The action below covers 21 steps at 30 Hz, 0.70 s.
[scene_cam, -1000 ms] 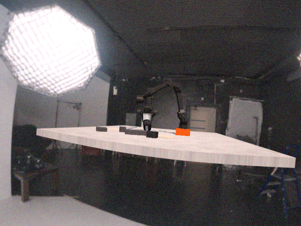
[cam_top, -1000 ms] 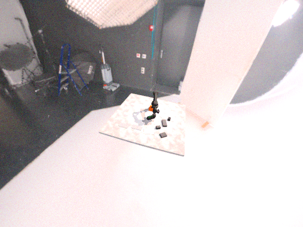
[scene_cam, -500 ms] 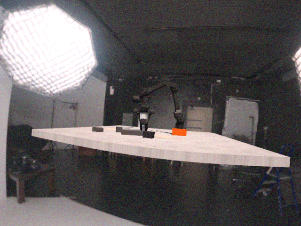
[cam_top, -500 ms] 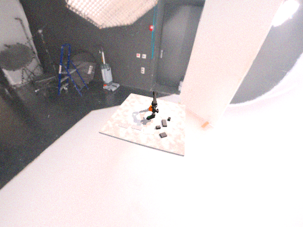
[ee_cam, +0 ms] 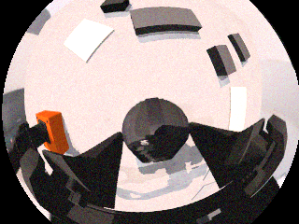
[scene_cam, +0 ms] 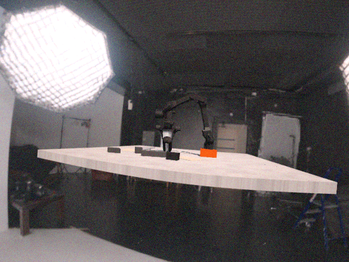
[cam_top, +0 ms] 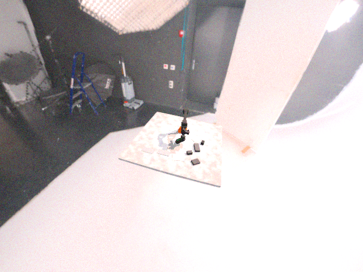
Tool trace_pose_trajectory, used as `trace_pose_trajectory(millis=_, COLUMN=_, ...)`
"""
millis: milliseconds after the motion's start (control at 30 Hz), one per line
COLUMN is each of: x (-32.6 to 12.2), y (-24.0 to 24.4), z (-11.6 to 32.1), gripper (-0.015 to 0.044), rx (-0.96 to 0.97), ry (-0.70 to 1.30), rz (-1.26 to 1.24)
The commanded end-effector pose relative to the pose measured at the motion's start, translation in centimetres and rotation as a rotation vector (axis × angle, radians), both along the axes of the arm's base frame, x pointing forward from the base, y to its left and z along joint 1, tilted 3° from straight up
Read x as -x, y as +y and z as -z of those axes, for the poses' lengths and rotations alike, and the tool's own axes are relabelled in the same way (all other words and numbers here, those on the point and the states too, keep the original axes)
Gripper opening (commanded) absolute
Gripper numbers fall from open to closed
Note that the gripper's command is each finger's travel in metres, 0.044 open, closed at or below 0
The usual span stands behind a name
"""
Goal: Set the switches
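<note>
The dark controller unit (cam_top: pixel 178 140) (scene_cam: pixel 167 146) (ee_cam: pixel 154 112) is held off the bench (cam_top: pixel 205 175) (scene_cam: pixel 253 172) (ee_cam: pixel 140 70), tilted, with its shadow below. My gripper (cam_top: pixel 182 137) (scene_cam: pixel 167 138) (ee_cam: pixel 156 132) is shut on it, one fingertip at each side in the wrist view. Green shows on the unit in the top view. Small pale marks show on its face in the exterior view, too blurred to read. In the wrist view the unit looks dark and rounded, with a faint pale mark low down. The switch settings and label squares cannot be made out.
A long dark module (cam_top: pixel 196 147) (ee_cam: pixel 165 19) and a small block (cam_top: pixel 189 152) lie beside the arm, with another block (cam_top: pixel 202 142) and a flat module (cam_top: pixel 195 161). An orange block (scene_cam: pixel 208 153) (ee_cam: pixel 53 131) stands at the arm's base. A white sheet (ee_cam: pixel 88 39) lies flat.
</note>
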<state>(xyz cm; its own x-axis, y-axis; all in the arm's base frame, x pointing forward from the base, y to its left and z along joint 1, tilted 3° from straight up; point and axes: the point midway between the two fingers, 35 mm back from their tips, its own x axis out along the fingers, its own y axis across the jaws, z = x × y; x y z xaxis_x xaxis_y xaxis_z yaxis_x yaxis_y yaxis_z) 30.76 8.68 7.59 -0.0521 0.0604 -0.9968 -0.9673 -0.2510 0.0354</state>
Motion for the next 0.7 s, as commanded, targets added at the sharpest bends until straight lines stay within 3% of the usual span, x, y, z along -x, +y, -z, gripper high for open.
trace_pose_trajectory(millis=0, x=-0.4, y=-0.4, z=-0.4, gripper=0.0335, rx=-0.004, ry=-0.008, rz=0.003)
trace_pose_trajectory(millis=667, x=-0.8, y=-1.9, z=-1.1, gripper=0.0335, rx=-0.042, ry=0.002, rz=0.005)
